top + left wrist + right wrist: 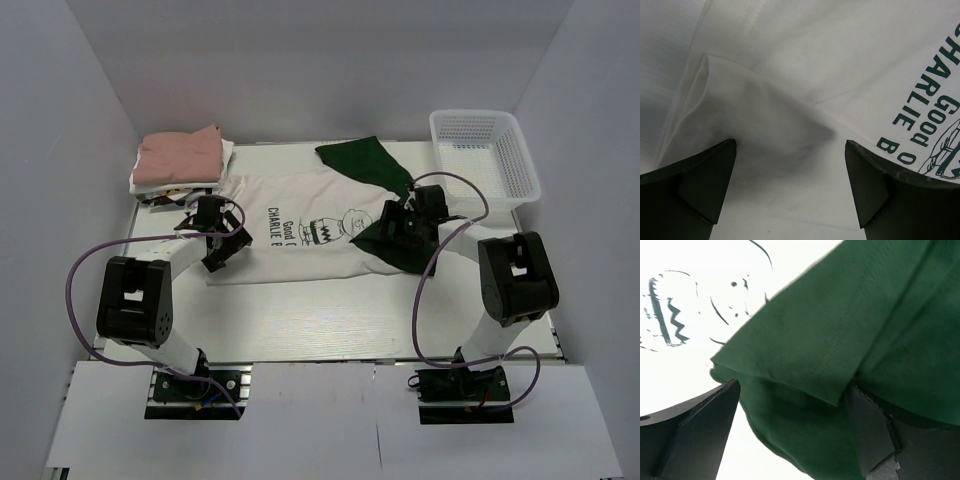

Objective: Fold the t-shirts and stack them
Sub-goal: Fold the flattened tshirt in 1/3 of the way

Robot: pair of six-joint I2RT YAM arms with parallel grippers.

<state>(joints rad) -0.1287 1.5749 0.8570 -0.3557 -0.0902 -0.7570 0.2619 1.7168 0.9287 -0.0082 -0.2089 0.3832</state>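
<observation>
A cream-white t-shirt (300, 240) with dark "Good Charlie Brown" print lies flat mid-table, one dark green sleeve (365, 160) at the back, another (395, 245) folded at its right side. My left gripper (222, 248) is open over the shirt's left edge; in the left wrist view (790, 185) a raised white cloth fold (755, 110) lies ahead of the fingers. My right gripper (392, 228) is open over the right green sleeve; the folded green cloth (840, 340) lies between its fingers (795, 435). A folded dusty pink shirt (180, 155) tops a white stack at the back left.
A white plastic mesh basket (485, 155) stands at the back right corner. White walls enclose the table on the left, back and right. Purple cables (440, 260) loop beside each arm.
</observation>
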